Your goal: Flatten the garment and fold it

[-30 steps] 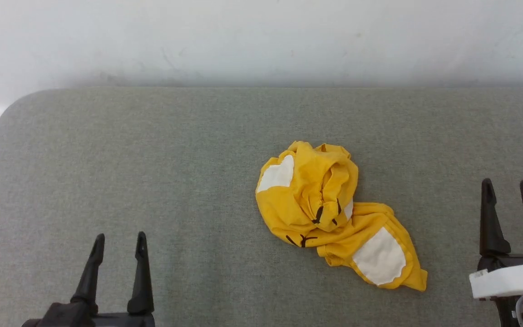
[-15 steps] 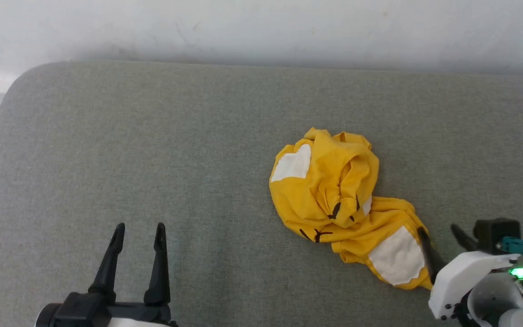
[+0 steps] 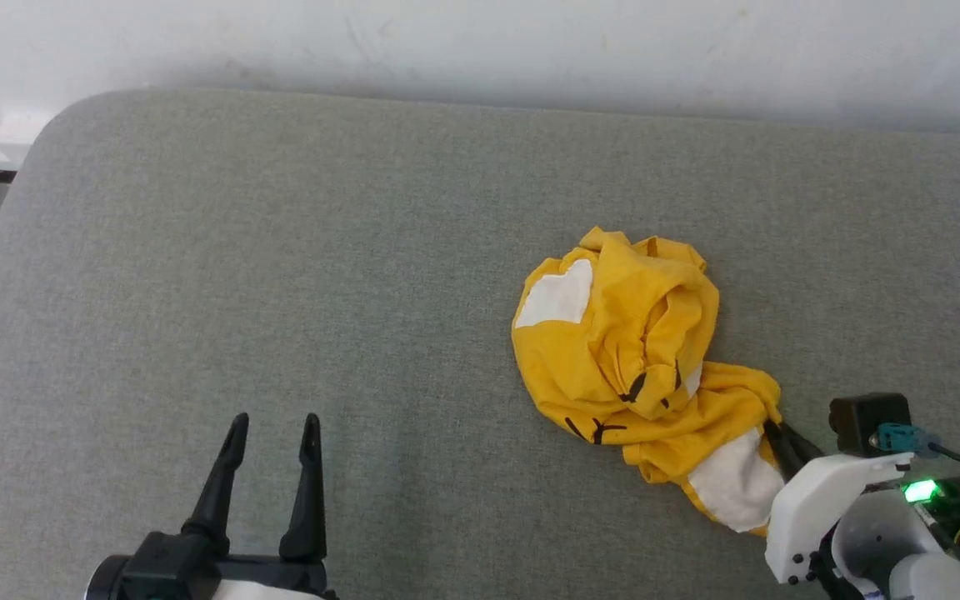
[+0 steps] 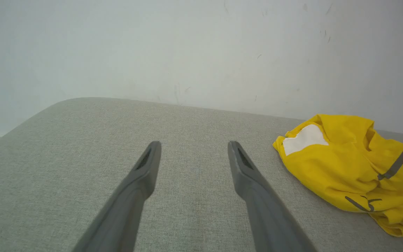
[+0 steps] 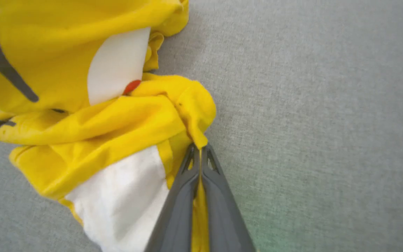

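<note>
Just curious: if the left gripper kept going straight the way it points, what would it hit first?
Likely bare pad, then the wall; depth is unclear. The shirt lies off to the right of the left gripper.

free: grey surface (image 3: 280, 292) left of garment (image 3: 622, 350) | obstacle: wall (image 3: 480, 42) behind

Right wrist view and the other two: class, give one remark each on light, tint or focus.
Head view: even, soft light, a faint shadow beside the garment, a green lamp glowing behind the right gripper. Left wrist view: the left gripper looks soft and washed-out grey. Right wrist view: a greenish tint on the grey surface beside that gripper.
</note>
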You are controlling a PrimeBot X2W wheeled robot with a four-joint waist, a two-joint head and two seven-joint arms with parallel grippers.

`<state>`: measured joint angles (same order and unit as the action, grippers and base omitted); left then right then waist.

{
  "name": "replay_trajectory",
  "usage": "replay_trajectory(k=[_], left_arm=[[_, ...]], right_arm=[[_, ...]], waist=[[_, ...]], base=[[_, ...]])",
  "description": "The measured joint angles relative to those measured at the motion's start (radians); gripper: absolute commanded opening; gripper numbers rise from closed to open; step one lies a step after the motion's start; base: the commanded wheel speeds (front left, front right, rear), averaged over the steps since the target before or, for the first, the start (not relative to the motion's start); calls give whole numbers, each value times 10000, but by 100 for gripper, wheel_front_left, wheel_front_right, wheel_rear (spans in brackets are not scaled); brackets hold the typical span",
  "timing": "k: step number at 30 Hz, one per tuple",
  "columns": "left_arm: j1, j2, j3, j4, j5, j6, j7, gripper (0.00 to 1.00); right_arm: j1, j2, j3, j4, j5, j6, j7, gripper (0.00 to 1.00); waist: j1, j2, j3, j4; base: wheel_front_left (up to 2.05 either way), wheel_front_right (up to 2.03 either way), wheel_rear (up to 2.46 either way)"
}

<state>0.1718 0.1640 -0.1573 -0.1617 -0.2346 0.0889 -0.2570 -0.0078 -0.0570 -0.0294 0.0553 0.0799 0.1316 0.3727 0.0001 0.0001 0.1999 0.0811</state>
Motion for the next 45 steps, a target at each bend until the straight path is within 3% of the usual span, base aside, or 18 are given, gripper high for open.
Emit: replay_trajectory(k=[6, 12, 15, 19, 22, 23, 24, 29, 34, 39, 45], left_arm=[[16, -190, 263, 130, 88, -176, 0, 100], [139, -385, 420, 174, 161, -349, 0, 100], [166, -456, 464, 188, 167, -416, 0, 100], [171, -514, 558, 228, 226, -533, 0, 100], [173, -514, 681, 234, 253, -545, 0, 100], [172, -512, 719, 238, 255, -566, 0, 100], [171, -510, 752, 244, 259, -616, 0, 100], [163, -510, 809, 320, 370, -702, 0, 100], [153, -541, 800, 345, 430, -719, 0, 100], [40, -635, 717, 389, 500, -859, 0, 100], [-142, -685, 702, 491, 502, -949, -2, 100]], right_arm=[[-787, -677, -224, -1141, -376, 2, -347, 0], [-1162, -1179, -1360, -2623, -892, 2, 165, 0], [-615, -1083, -2328, -2928, -1012, 0, 633, 0], [727, -472, -3837, -2686, -1156, 0, 1085, 0], [1435, -86, -4420, -2364, -1141, 0, 1256, 0], [1537, -17, -4508, -2288, -1135, 0, 1235, 30], [1579, 10, -4541, -2219, -1137, 0, 1145, 100], [1304, 33, -4293, -2080, -972, 0, 458, 100], [361, 23, -3160, -2516, -1174, 0, -69, 100], [-708, -468, -1674, -2161, -1212, 0, 176, 100], [-1900, -1116, -598, -819, -872, 0, 972, 100]], waist=[[-1, 0, -380, -297], [-2, 0, -771, -691], [-2, 0, -883, -848], [-2, 0, -828, -896], [-3, 0, -717, -856], [-2, 0, -678, -852], [-1, 0, -640, -854], [-1, 0, -559, -946], [-2, 0, -618, -1007], [-1, 0, -526, -892], [-1, 0, -281, -547]], base=[[0, 0, 0], [0, 0, 0], [0, 0, 0], [0, 0, 0], [0, 0, 0], [0, 0, 0], [0, 0, 0], [0, 0, 0], [0, 0, 0], [0, 0, 0], [0, 0, 0]])
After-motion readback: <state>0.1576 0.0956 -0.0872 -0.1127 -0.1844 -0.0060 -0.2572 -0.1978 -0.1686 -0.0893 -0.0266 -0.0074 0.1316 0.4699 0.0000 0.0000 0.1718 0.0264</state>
